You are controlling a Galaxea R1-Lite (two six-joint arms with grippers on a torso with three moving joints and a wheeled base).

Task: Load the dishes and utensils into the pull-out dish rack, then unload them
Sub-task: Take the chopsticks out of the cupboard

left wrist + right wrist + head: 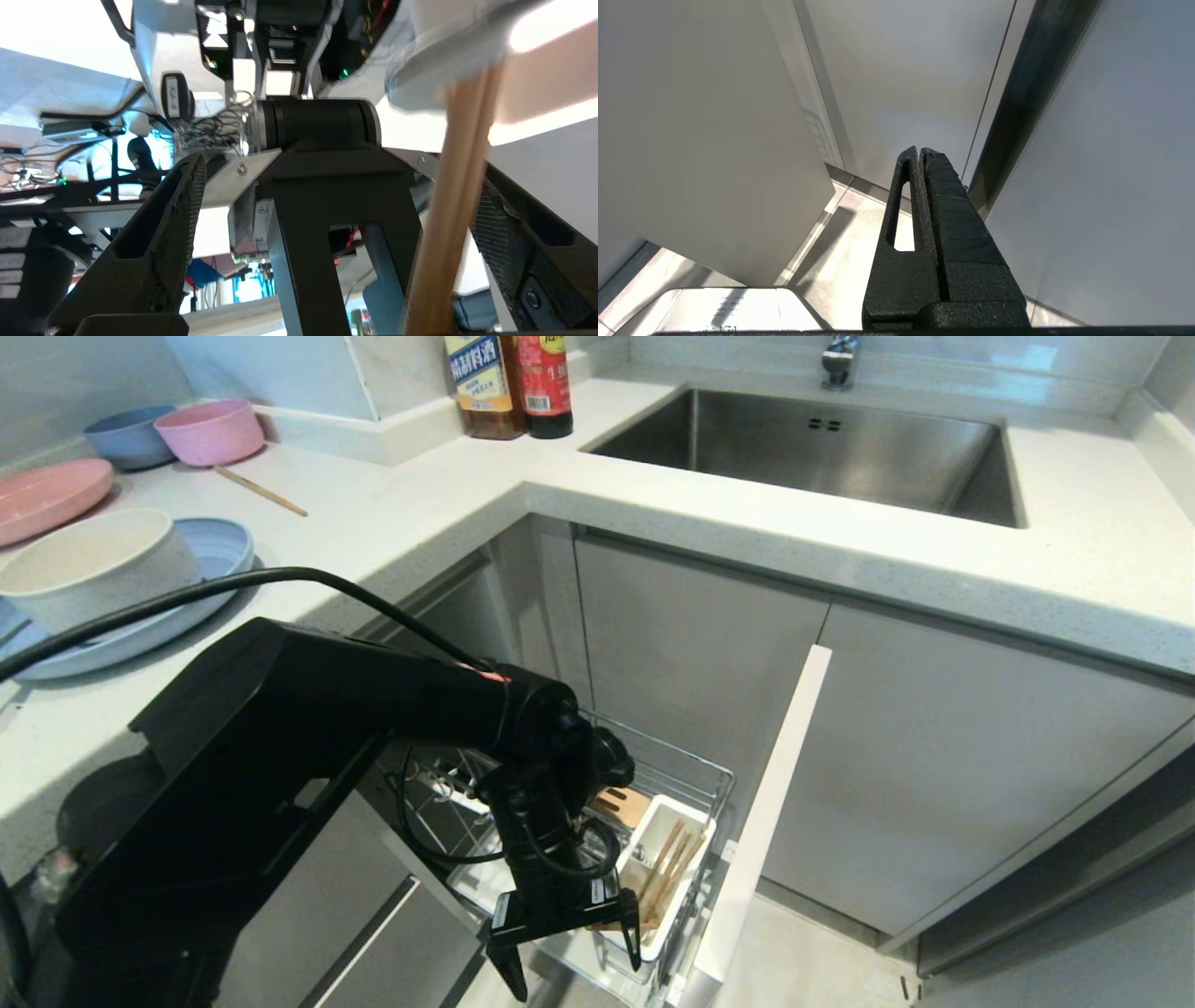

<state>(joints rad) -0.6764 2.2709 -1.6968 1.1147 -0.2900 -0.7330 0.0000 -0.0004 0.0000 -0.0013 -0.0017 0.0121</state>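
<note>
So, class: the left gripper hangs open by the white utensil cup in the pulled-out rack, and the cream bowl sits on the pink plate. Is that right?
One slip: in the head view the cream bowl sits on the pale blue plate, not the pink one. The left gripper does hang open by the utensil cup.

The left pincer [571, 952] hangs wide apart over the pull-out dish rack [695, 779], hemmed by its cabinet front [761, 821]; chopsticks [665, 873] crowd the utensil cup [674, 882]. Bench [420, 504] middle lies open.

The speckled white stone countertop [392, 523] bears a pale blue round plate [219, 546], pink plate [47, 497], two small bowls [210, 429], two sauce bottles [509, 383] and perhaps a single wooden chopstick [261, 491].
</note>
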